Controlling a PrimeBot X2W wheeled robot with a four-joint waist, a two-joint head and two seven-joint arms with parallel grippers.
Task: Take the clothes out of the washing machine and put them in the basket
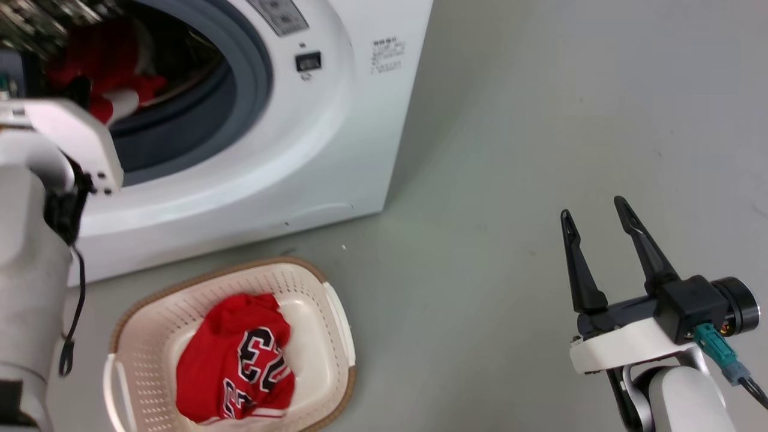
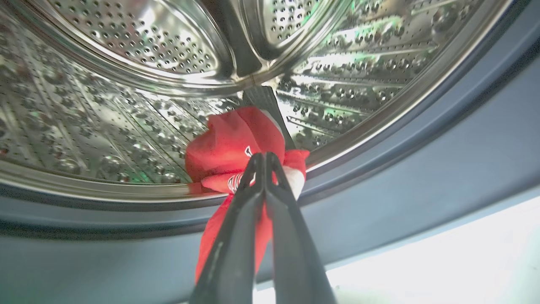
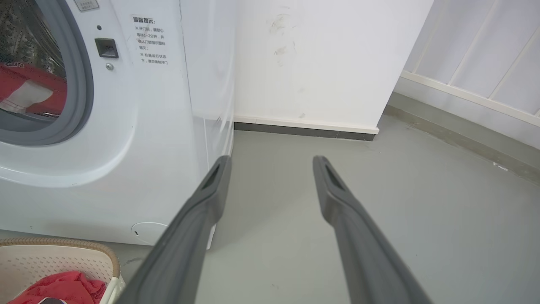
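Note:
The white washing machine [image 1: 336,132] stands open, its steel drum [image 2: 126,105] showing. A red garment with white trim [image 2: 232,143] lies at the drum's lip over the grey seal [image 2: 400,177]. My left gripper [image 2: 263,157] is shut on that garment, its fingers pressed together on the cloth. In the head view my left forearm reaches into the opening, where the red garment [image 1: 108,66] shows. The cream basket [image 1: 150,324] on the floor below the door holds a red garment with black-and-white lettering. My right gripper [image 1: 594,213] hovers open and empty over the floor, right of the machine.
Grey floor [image 1: 540,120] spreads to the right of the machine. A white wall with a dark skirting [image 3: 303,128] stands behind, and panelling [image 3: 476,63] runs along the right side. The basket's corner [image 3: 63,257] lies well to the left of my right gripper.

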